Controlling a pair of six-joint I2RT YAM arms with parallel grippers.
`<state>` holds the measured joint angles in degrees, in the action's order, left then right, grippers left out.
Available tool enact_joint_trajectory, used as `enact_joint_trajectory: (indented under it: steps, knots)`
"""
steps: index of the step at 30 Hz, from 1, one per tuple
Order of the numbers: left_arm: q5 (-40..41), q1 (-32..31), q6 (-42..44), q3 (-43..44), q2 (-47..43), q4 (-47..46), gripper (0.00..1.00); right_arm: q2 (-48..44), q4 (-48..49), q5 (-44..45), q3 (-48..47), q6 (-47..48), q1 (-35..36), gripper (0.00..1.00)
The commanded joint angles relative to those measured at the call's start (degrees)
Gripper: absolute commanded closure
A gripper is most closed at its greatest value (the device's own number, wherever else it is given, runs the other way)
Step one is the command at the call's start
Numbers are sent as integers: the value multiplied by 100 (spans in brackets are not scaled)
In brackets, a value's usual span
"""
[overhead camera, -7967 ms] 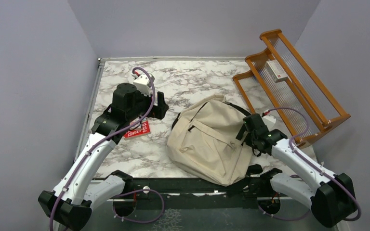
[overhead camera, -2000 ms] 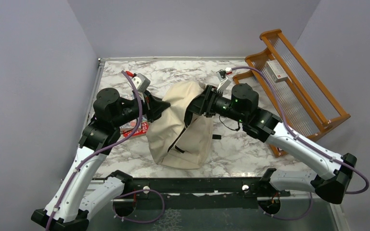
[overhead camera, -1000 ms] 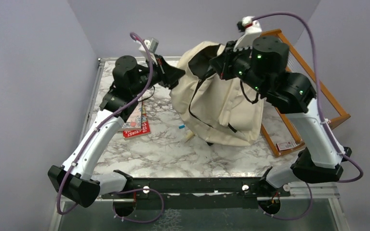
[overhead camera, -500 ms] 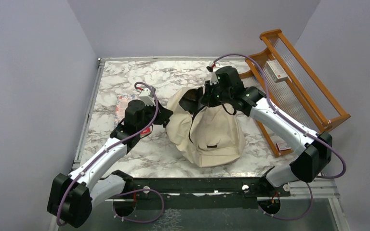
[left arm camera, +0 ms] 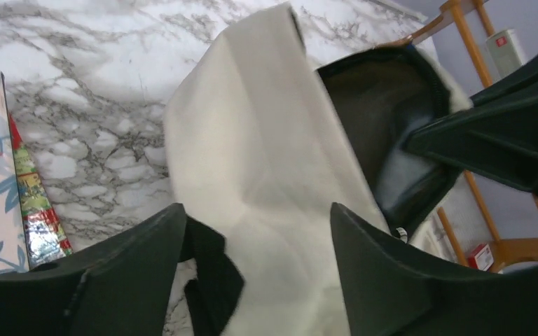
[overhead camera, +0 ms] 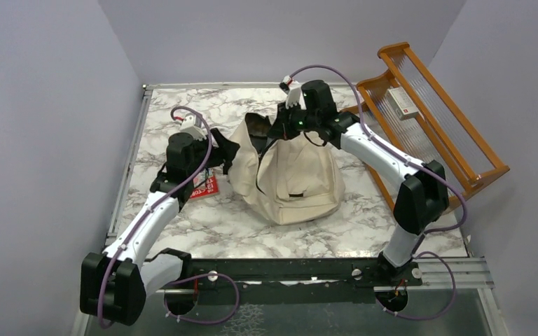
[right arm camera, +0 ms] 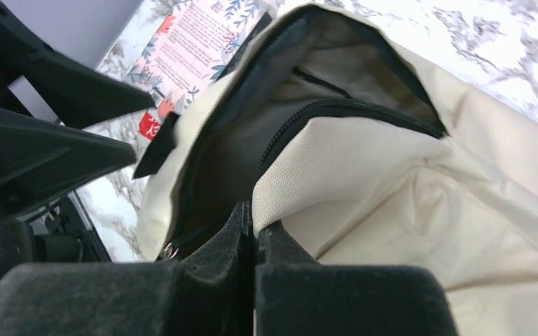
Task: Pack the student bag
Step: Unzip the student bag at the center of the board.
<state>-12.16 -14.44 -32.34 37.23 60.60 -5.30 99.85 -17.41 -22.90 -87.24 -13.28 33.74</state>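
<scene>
The student bag (overhead camera: 301, 175), cream fabric with black zippers, stands upright mid-table with its mouth (right arm camera: 252, 133) gaping and grey lining showing. My right gripper (overhead camera: 278, 131) is shut on the bag's upper rim, pinching the cream fabric edge (right arm camera: 254, 210) beside the zipper. My left gripper (overhead camera: 228, 148) is open at the bag's left side. Its fingers (left arm camera: 147, 259) straddle the cream side panel (left arm camera: 266, 182) without pressing it. A black strap (left arm camera: 210, 276) hangs by the left finger.
A red book (overhead camera: 200, 189) lies on the marble table (overhead camera: 203, 224) left of the bag, partly under my left arm, next to a floral-covered book (right arm camera: 189, 49). A wooden rack (overhead camera: 427, 119) holding a small box (overhead camera: 403, 102) leans at the right wall.
The bag came down from being held high and now stands on the table. My left gripper has opened and let go of it. The right gripper keeps its hold on the rim.
</scene>
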Motion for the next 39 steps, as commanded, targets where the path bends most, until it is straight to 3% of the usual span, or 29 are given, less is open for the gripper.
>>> enact_joint_trajectory:
  steps: [1,4,8,14,20,32,39]
  knots:
    - [337,55,241,642,-387,923,16,219,513,-956,-130,373,-43,99]
    - [788,55,227,723,-797,1480,11,337,878,-1368,262,82,-29,100]
    - [473,55,87,672,-1130,1488,16,464,1817,-1794,983,-529,81,99]
    - [-805,47,-41,872,-602,1205,48,633,2749,-1933,1701,-1069,245,100]
    - [-1099,-81,25,1067,-11,1058,71,516,3335,-1614,2283,-1440,254,99]
    - [-976,-876,133,1380,1102,1242,78,423,3536,-1268,2598,-1748,254,99]
    - [-658,-1155,45,992,1084,1466,78,359,3500,-1203,2603,-1757,250,100]
